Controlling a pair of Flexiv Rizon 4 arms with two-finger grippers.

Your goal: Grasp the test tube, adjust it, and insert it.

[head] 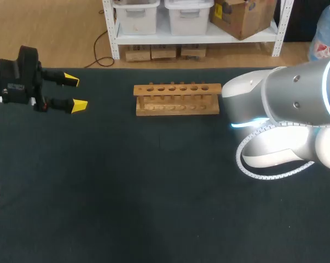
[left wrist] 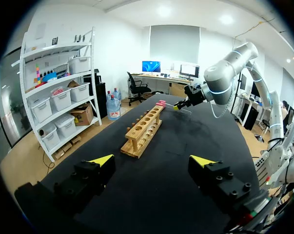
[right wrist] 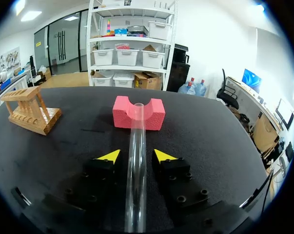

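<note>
Test tube (right wrist: pixel 137 195) — glass, light, slick, fragile — inside closing right gripper (right wrist: pixel 137 156); take mid-length, gently. Left gripper (head: pixel 75 92) open.

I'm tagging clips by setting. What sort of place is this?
Probably a robotics test bench: a dark table holds a wooden test tube rack and a glass test tube resting in a pink foam block, with the left gripper and right gripper over it.

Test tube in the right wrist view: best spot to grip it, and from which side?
Probably the test tube's bare glass shaft, just short of the pink foam block whose notch cradles its far end. It lies lengthwise between the closing right gripper's fingers, so they should close on its two long sides.
</note>
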